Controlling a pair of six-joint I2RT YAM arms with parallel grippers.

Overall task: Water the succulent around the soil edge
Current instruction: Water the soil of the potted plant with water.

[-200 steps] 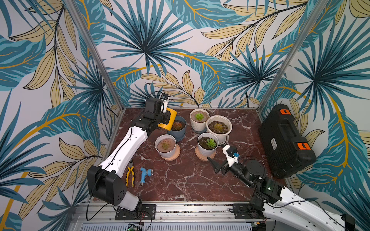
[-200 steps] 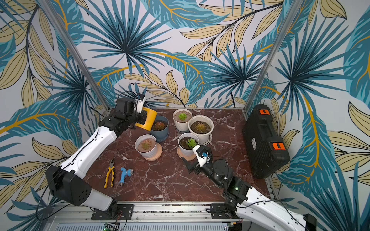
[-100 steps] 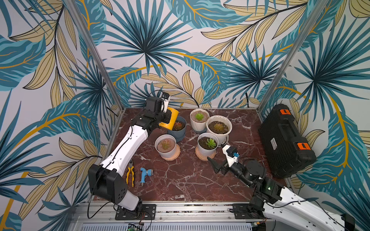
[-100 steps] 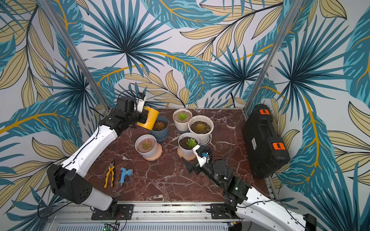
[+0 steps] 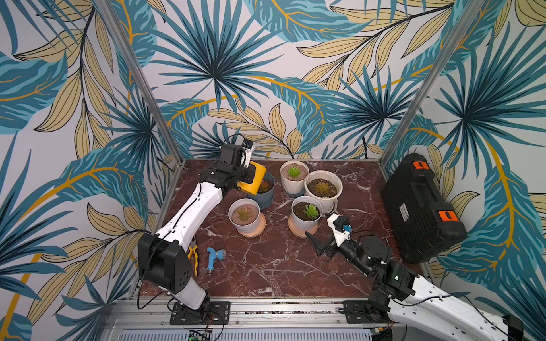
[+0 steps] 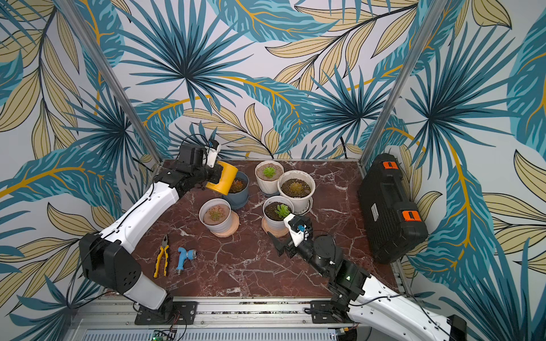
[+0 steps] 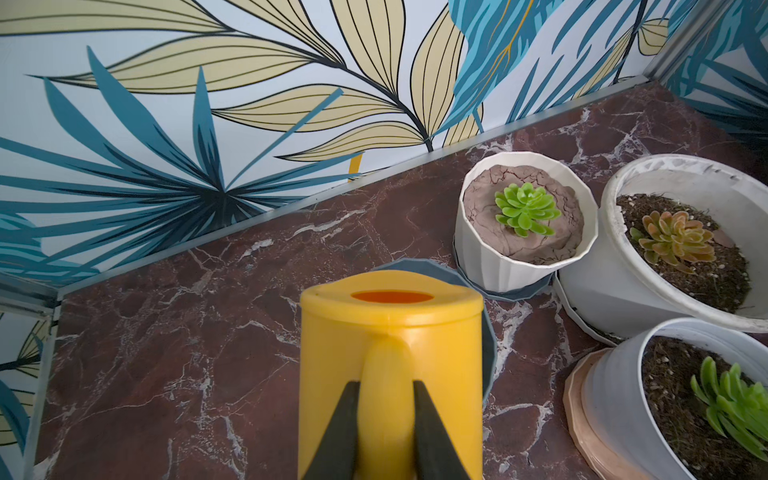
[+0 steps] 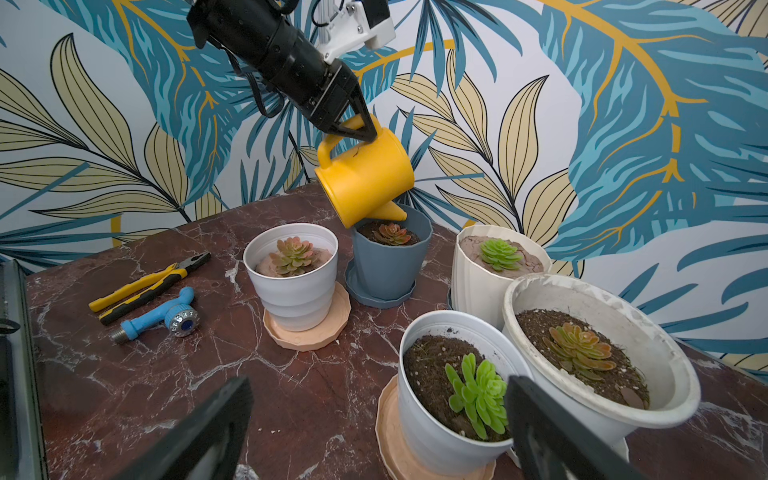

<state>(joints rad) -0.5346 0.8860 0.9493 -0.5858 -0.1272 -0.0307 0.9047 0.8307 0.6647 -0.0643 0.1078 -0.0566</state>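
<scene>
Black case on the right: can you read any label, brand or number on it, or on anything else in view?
The black case: white sticker on its lid has print, too small to read.
No legible text on the yellow watering can, pliers or blue hose nozzle.
Nothing else readable in any view.

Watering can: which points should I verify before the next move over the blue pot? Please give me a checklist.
1. Left gripper shut on the handle of the watering can: ok.
2. Spout above the blue pot: ok.
3. Spout over the soil edge, not over the succulent: cannot tell.
4. Water coming out: cannot tell.
5. Right gripper open, apart from the watering can: ok.
</scene>
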